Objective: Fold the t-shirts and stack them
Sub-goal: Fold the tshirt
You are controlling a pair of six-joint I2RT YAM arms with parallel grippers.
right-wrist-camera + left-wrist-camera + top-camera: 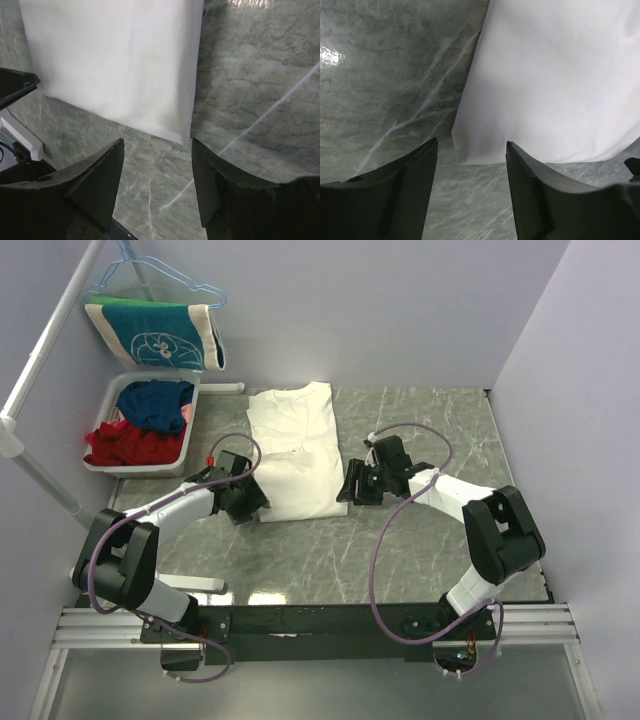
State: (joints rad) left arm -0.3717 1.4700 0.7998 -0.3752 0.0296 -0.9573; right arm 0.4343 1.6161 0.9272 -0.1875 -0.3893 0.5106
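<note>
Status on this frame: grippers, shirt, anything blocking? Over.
Left gripper: jaws open, empty, at the white t-shirt near-left corner. Right gripper: same, near-right corner. Shirt flat on the table, folded narrow. Nothing blocking.

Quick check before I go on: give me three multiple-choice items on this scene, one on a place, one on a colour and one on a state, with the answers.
1. Where is the basket?
A. at the far left of the table
B. at the near right corner
C. between the arms' bases

2. What colour is the shirt laid out on the table?
A. red
B. white
C. teal

3. How do the left gripper and the right gripper stand?
A. both shut on cloth
B. one open, one shut
C. both open, holding nothing

Answers: 1 A, the top view shows it at the far left by the wall. 2 B, the spread cloth is plain white. 3 C, each wrist view shows the jaws apart with a near shirt corner just ahead of them.
</note>
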